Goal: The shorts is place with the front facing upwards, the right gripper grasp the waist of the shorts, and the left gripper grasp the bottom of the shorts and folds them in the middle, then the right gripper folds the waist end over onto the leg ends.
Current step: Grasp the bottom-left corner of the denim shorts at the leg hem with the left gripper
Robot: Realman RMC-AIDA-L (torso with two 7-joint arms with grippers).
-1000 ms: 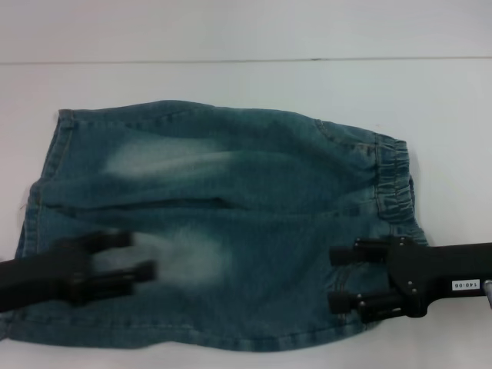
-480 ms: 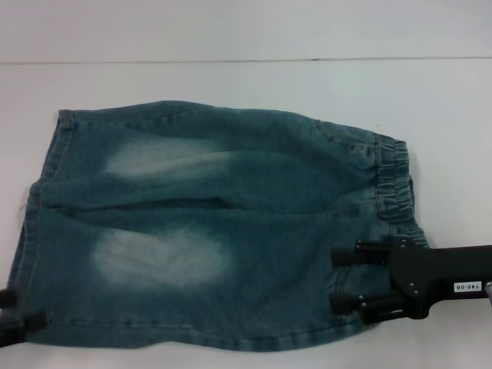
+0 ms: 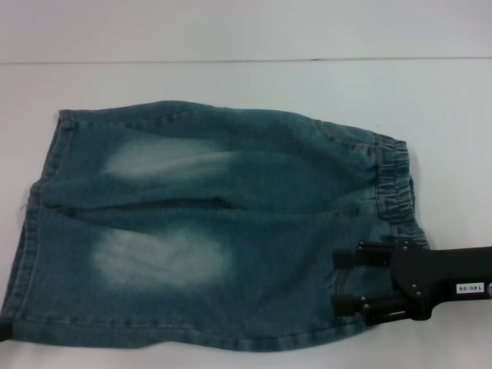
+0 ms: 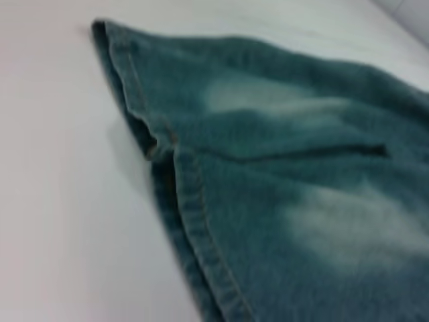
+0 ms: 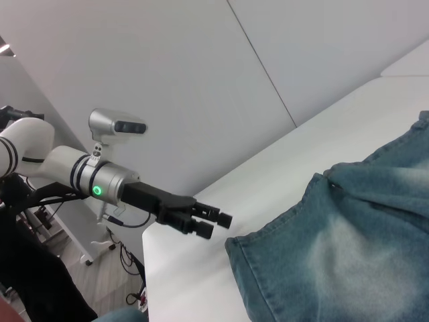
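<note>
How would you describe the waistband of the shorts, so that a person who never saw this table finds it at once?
On the white table lie blue-green denim shorts, spread flat. The waistband is their narrow edge on the robot's right, just beyond the right gripper hovering over the cloth. It alone is puckered and gathered; the leg hems on the opposite side are straight and flat.

right gripper (image 3: 337,280) is all black, boxy, small white label on the arm. left gripper (image 5: 216,225) is black with silver collar, white arm, green ring light.
</note>
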